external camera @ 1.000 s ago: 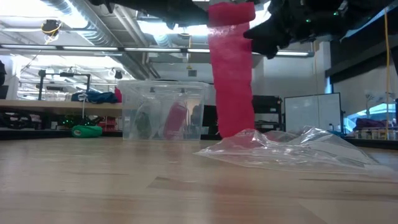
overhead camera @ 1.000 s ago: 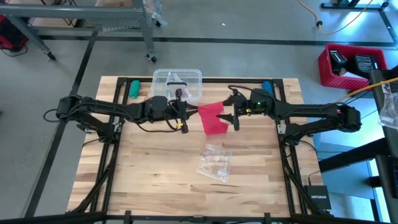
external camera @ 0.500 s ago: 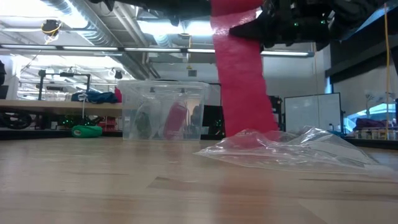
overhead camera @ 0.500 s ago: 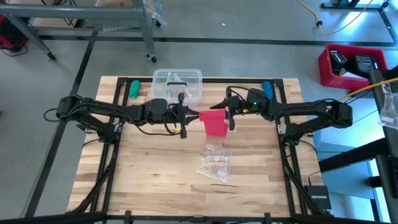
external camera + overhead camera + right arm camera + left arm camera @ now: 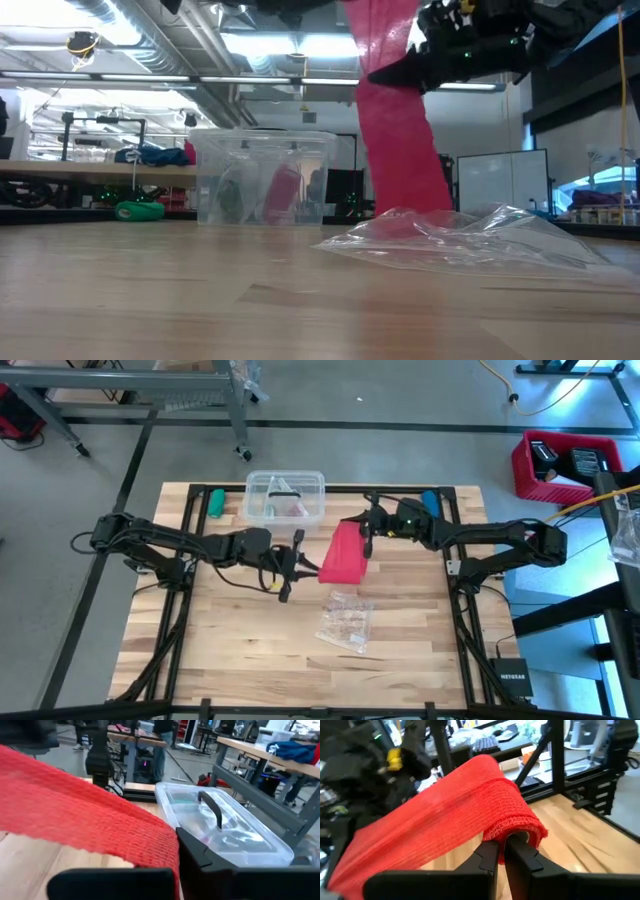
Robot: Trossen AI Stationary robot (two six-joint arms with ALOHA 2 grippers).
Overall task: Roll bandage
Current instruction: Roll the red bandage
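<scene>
The bandage (image 5: 343,553), a red-pink mesh strip, hangs in the air over the table's middle between both grippers. My left gripper (image 5: 303,565) is shut on one end of it, coming from the left. My right gripper (image 5: 364,535) is shut on it from the right, nearer the far edge. In the low view the bandage (image 5: 395,130) drops from the picture's top past my right gripper (image 5: 378,75) and goes behind the plastic wrapper (image 5: 450,235), which hides its lower end. My left gripper pinches the bandage's end (image 5: 514,826) between its two fingers, and the cloth's edge bunches over the fingertips (image 5: 490,855). The fingers lie about level and come from the table's left. From there the strip runs off clear of the table. My right gripper pinches the bandage by its side edge (image 5: 167,847). One finger (image 5: 200,855) shows beside the cloth and the cloth covers the other. The fingers lie about level and come from the table's right. The strip spreads flat away from them, above the wood.
A clear plastic box (image 5: 285,498) with a lid handle stands at the far middle, just behind the grippers. The crumpled clear wrapper (image 5: 345,622) lies toward the near edge. A green roll (image 5: 215,503) and a blue one (image 5: 430,500) lie by the far corners.
My right gripper has shut on the bandage's edge after moving slightly toward the far edge. My left gripper has swung toward the near edge with its end. The strip has turned with them and now slants between the two grippers.
</scene>
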